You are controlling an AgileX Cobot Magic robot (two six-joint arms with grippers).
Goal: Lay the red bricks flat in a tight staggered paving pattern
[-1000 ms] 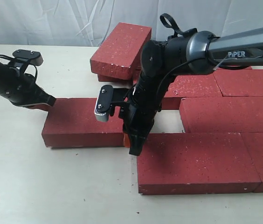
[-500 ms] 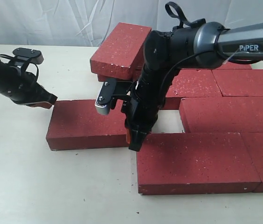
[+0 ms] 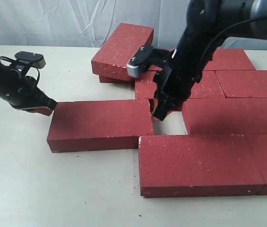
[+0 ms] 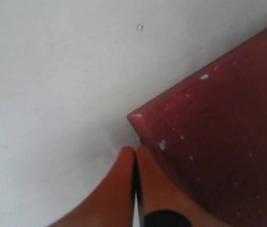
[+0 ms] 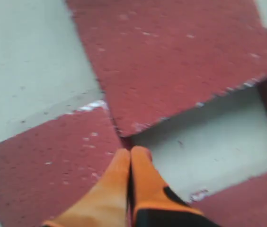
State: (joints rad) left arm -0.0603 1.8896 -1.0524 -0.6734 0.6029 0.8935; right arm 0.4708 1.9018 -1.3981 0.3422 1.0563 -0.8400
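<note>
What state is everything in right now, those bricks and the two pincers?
left brick: flat, gap at its right end.
tilted brick: propped up, not flat.
front brick: flat, in place.
left pincer: shut, empty, at left brick's corner.
right pincer: shut, empty, beside the gap.

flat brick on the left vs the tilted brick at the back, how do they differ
The flat brick lies level on the table; the tilted brick leans slanted on a lower brick. The flat brick abuts the front brick of the paving; the tilted brick sits behind the rows. The left gripper is at the flat brick's corner; no gripper tip is at the tilted brick. Both are dark red, white-speckled rectangles.
</note>
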